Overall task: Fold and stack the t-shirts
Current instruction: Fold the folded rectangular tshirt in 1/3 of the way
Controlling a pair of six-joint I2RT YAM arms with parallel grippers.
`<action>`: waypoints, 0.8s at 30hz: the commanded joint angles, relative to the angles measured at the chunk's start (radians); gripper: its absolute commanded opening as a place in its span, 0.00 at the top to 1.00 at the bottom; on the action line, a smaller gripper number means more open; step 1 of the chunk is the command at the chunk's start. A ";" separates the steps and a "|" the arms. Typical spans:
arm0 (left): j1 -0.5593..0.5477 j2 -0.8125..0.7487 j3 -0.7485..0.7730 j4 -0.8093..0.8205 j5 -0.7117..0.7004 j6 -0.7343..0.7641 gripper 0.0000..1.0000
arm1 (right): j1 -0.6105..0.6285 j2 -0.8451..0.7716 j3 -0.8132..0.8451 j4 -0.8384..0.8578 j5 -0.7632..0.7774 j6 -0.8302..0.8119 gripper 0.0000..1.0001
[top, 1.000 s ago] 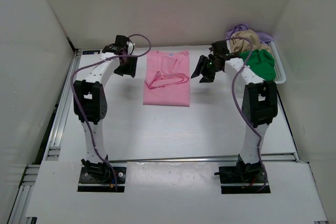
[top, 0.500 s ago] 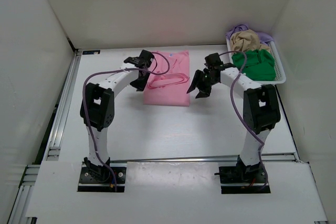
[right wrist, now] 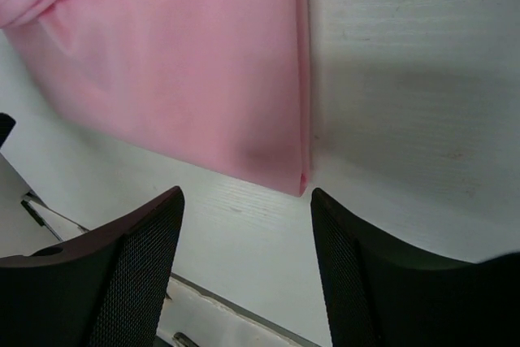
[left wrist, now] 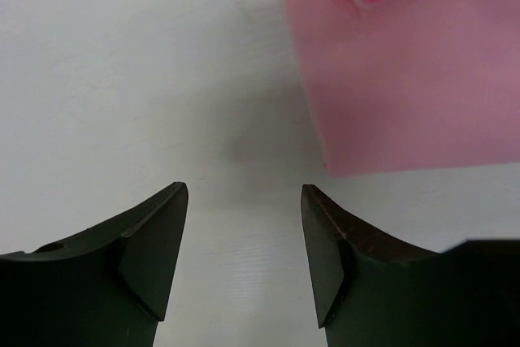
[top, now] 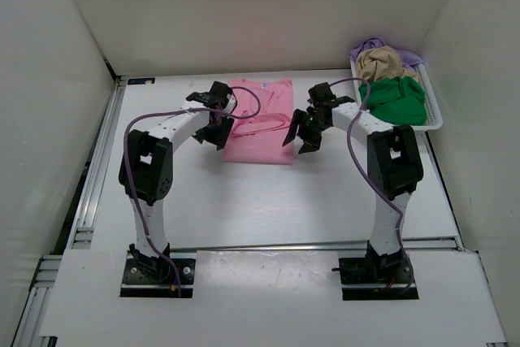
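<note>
The pink t-shirt (top: pixel 258 123) lies flat on the table, sides folded in, sleeves across its middle. My left gripper (top: pixel 216 137) is open and empty at its near left corner; the left wrist view shows that corner (left wrist: pixel 406 95) just beyond my right fingertip (left wrist: pixel 325 249). My right gripper (top: pixel 297 142) is open and empty at the near right corner, which shows in the right wrist view (right wrist: pixel 203 79) just ahead of the jaws. The dark green t-shirt (top: pixel 396 100), the tan one (top: pixel 382 62) and a bit of the lavender one (top: pixel 370 43) are heaped in the basket.
The white mesh basket (top: pixel 433 115) stands at the back right against the wall. White walls enclose the table on the left, back and right. A metal rail (top: pixel 89 176) runs along the table's left edge.
Both grippers have moved inward and toward the near end of the pink t-shirt, from beside its far part to its near corners. The shirt has not moved.
</note>
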 commanded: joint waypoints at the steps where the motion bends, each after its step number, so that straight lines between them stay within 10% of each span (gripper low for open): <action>1: 0.018 -0.047 -0.015 0.049 0.158 -0.001 0.31 | -0.002 0.036 -0.003 -0.009 -0.013 -0.051 0.31; 15: 0.018 0.178 0.072 0.020 0.359 -0.001 0.40 | -0.042 0.123 -0.098 0.062 -0.175 -0.042 0.40; 22: 0.018 0.208 0.108 -0.002 0.346 -0.001 0.90 | -0.042 0.156 -0.065 0.080 -0.236 -0.031 0.84; 24: 0.018 0.196 0.098 -0.002 0.337 -0.001 0.90 | -0.051 0.166 -0.064 0.080 -0.246 -0.020 0.97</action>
